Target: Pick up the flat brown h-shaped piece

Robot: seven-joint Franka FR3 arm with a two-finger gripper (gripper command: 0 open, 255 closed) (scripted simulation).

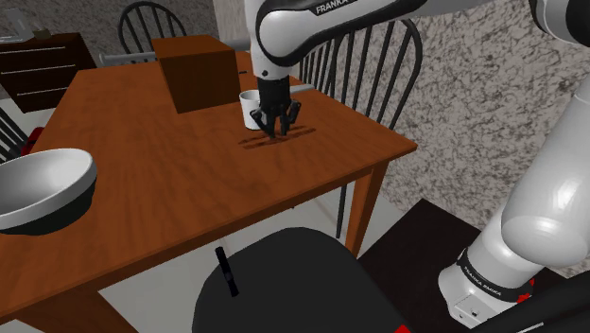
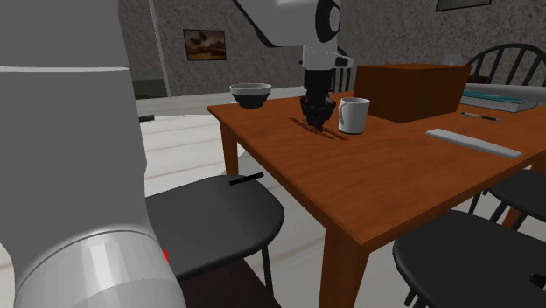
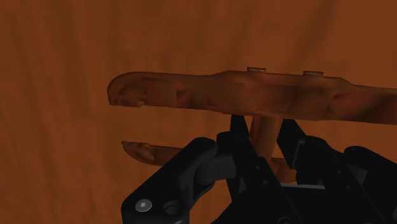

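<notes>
A large reddish-brown wooden table [image 1: 189, 180] is seen from above in the shoulder view; its corner is pointed toward that view's right, and a long stretch of bare wood is left open between the work spot and the nearer edge.

A white robot arm with dark joints [image 1: 284, 38] is lowered over the table, not far from the far edge; behind that edge a black spindle-back chair [image 1: 369, 66] is drawn up close; a second black chair with a round seat [image 1: 284, 284] is placed at the near edge.

A plain brown box [image 1: 197, 71] is set on the table by the far edge, to the shoulder view's left of the arm; a grey bowl with a dark outside [image 1: 43, 180] is set well apart, toward the left corner; a white mug [image 1: 249, 109] is stood upright between box and arm, just beside the hand, so little room is left on that side.

The all-black gripper [image 1: 274, 128] is pointed down at the wood; in the wrist view its fingers [image 3: 299, 149] are open on either side of the crossbar of the flat brown H-shaped piece [image 3: 254, 95], whose two long bars are spread across the fingertips; whether the piece is touching the tabletop cannot be told.
</notes>
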